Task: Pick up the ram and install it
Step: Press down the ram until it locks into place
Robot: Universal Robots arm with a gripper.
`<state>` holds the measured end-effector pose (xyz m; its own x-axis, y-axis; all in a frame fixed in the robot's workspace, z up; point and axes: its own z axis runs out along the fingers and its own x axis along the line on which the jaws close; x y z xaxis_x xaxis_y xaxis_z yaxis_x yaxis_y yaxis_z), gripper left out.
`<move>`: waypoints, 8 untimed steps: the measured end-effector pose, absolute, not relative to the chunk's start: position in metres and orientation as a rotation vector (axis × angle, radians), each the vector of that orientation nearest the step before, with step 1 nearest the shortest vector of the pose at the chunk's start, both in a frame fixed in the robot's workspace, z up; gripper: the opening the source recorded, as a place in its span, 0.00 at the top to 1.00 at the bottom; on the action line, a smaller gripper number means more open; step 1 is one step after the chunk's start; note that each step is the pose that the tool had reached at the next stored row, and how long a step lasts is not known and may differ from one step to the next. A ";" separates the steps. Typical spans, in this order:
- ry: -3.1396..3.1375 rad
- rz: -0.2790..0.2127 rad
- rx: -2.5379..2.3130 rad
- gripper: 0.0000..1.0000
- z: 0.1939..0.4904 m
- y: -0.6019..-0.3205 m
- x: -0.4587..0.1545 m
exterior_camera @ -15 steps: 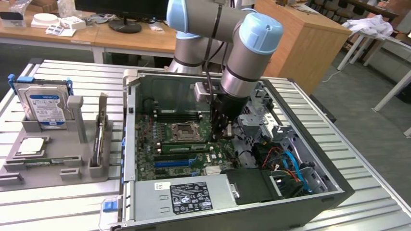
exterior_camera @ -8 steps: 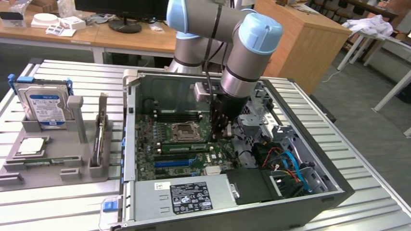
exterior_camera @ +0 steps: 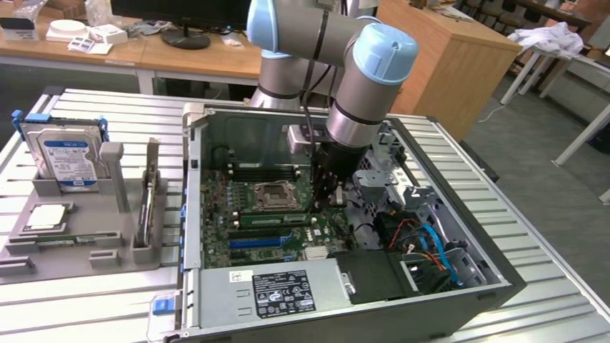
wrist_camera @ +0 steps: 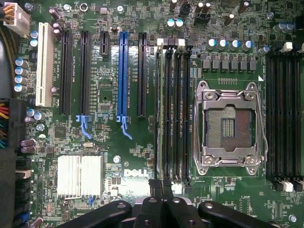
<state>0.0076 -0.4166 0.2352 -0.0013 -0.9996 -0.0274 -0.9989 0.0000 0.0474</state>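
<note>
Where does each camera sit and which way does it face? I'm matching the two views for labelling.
Exterior view: off the arm, above the table, looking down into the open computer case; the arm reaches into it.
Wrist view: on the wrist, facing straight at the motherboard; the shut gripper shows at the picture's edge, by the memory slots.
Shared: the CPU socket, the blue slot.
</note>
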 end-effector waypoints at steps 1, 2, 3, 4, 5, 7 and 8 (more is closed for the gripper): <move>-2.211 -0.083 2.210 0.89 0.235 -0.417 0.008; -2.211 -0.083 2.210 0.89 0.235 -0.417 0.008; -2.212 -0.083 2.210 0.89 0.235 -0.417 0.008; -2.212 -0.083 2.210 0.89 0.234 -0.416 0.008; -2.212 -0.083 2.210 0.89 0.234 -0.416 0.008; -2.212 -0.083 2.210 0.89 0.233 -0.417 0.008; -2.211 -0.083 2.210 0.89 0.233 -0.417 0.008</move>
